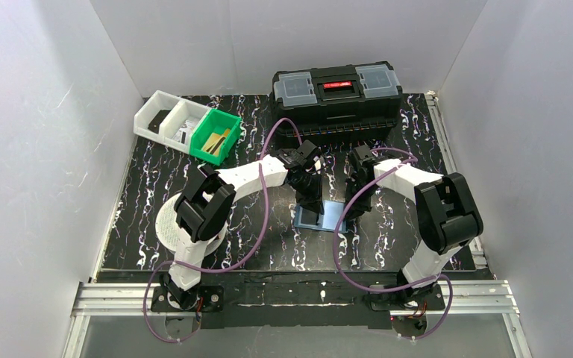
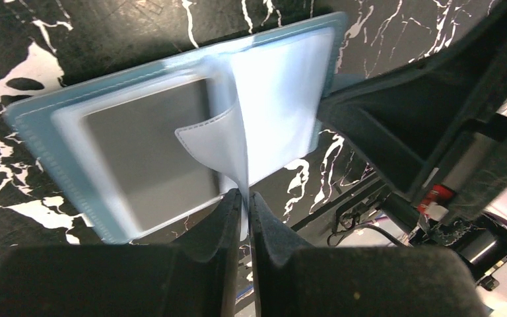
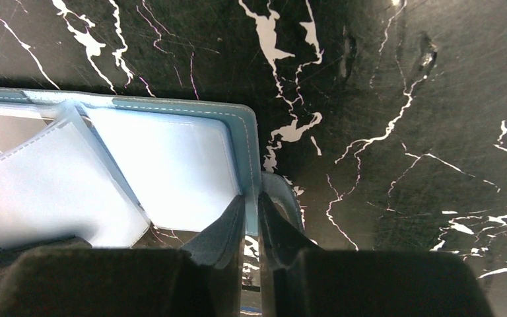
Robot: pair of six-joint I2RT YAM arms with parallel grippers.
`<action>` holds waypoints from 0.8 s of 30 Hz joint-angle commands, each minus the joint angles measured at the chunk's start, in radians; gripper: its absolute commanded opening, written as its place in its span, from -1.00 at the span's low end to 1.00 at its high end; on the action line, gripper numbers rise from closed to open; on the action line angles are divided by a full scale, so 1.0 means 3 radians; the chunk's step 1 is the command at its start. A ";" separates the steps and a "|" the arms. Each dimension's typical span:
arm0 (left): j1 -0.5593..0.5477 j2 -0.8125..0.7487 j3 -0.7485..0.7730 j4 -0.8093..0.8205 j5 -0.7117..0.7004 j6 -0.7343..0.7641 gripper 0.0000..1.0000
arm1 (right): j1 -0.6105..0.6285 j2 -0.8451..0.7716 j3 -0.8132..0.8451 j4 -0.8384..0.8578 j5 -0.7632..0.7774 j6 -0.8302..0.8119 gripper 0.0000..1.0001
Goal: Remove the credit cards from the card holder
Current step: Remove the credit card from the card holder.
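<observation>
The blue card holder (image 1: 327, 217) lies open on the black marbled table between the two arms. In the left wrist view the card holder (image 2: 53, 142) shows a grey card (image 2: 142, 158) under a clear pocket on one half. My left gripper (image 2: 245, 198) is shut on a pale translucent sleeve page (image 2: 228, 142) and lifts it upright. My right gripper (image 3: 251, 201) is shut on the blue edge of the card holder (image 3: 247, 132), whose pale blue inside (image 3: 165, 165) faces up. No orange-tan card shows.
A black toolbox (image 1: 337, 93) stands at the back. A green bin (image 1: 215, 137) with tan pieces and white bins (image 1: 166, 118) sit at the back left. A white round disc (image 1: 166, 224) lies under the left arm.
</observation>
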 commanded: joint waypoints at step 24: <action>-0.0060 0.0103 0.0177 0.0306 0.0370 -0.0168 0.10 | 0.0048 -0.0268 0.0213 -0.0154 0.0043 -0.0022 -0.67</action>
